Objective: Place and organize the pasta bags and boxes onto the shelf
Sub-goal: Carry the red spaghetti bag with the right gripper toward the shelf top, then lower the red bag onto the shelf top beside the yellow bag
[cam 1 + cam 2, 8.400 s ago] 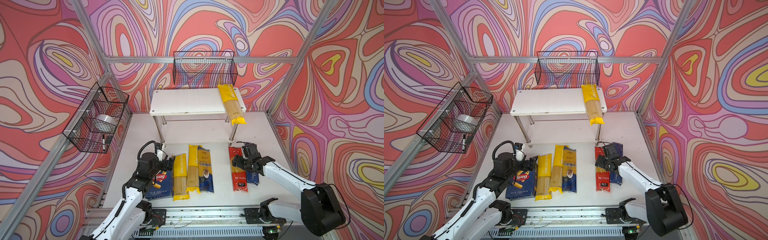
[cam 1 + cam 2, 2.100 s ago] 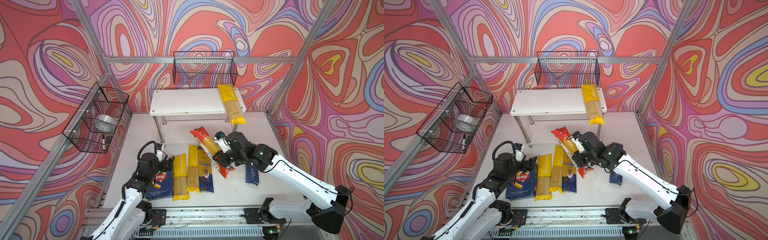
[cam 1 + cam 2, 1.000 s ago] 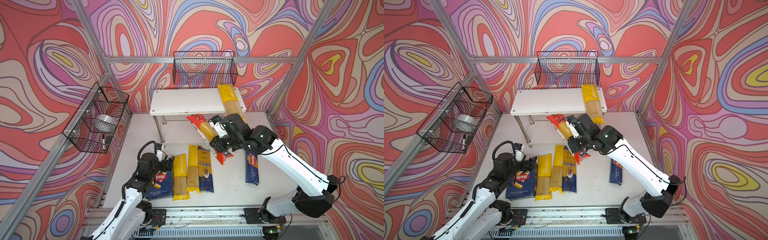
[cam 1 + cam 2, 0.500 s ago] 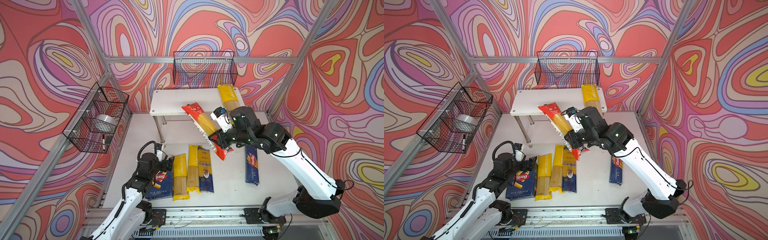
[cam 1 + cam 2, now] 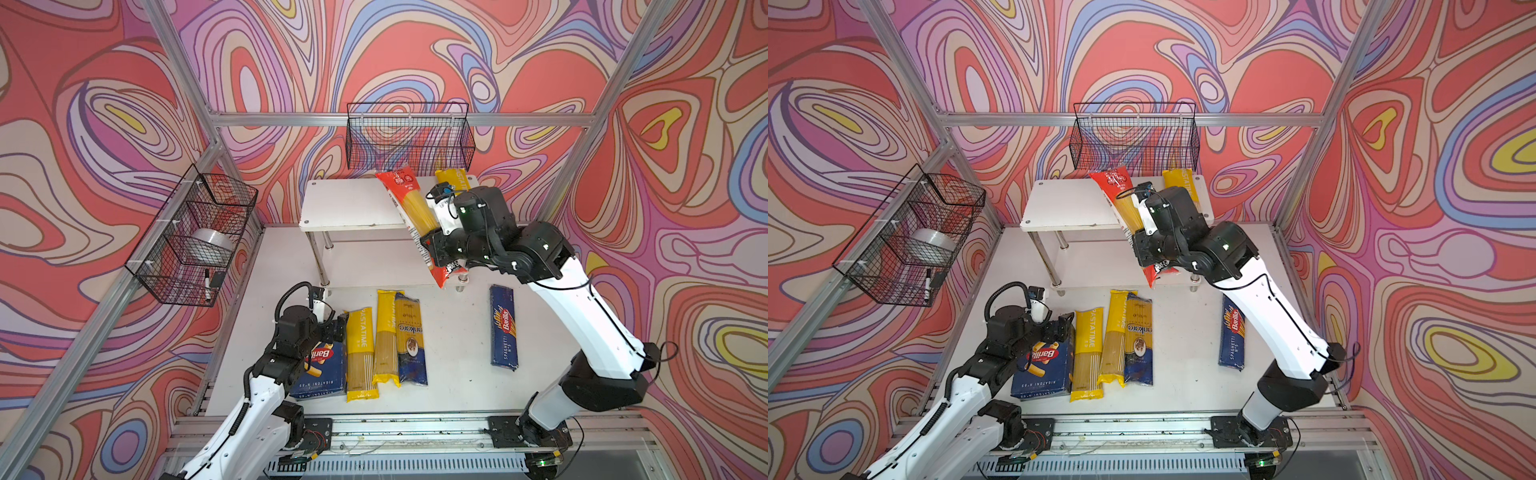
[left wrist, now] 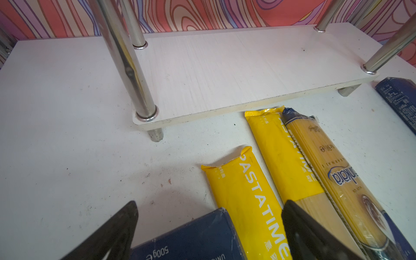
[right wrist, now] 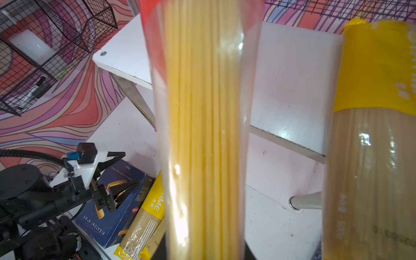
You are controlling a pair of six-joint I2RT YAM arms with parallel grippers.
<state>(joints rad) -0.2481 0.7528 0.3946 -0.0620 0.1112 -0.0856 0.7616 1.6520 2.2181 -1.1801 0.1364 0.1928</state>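
Note:
My right gripper (image 5: 436, 245) (image 5: 1144, 249) is shut on the red bag (image 5: 409, 203) (image 7: 202, 112), held tilted with its upper end over the shelf's top board (image 5: 345, 203) (image 5: 1067, 203), beside a yellow bag (image 5: 455, 183) (image 7: 378, 67) lying there. My left gripper (image 5: 332, 328) (image 6: 210, 202) hangs open over a corner of the rigatoni box (image 5: 324, 370) (image 6: 191, 238). Two yellow bags (image 5: 360, 353) (image 5: 386, 332) and a dark blue bag (image 5: 411, 340) lie on the table in front of the lower board (image 6: 225, 67). The spaghetti box (image 5: 503, 328) lies to the right.
A black wire basket (image 5: 409, 137) hangs on the back wall just above the shelf. Another wire basket (image 5: 191, 237) on the left wall holds a tape roll and a marker. Chrome legs (image 6: 126, 67) stand at the shelf's corners.
My right arm has carried the red bag up and back, so its upper end now lies over the top board next to the yellow bag. The left arm has not moved.

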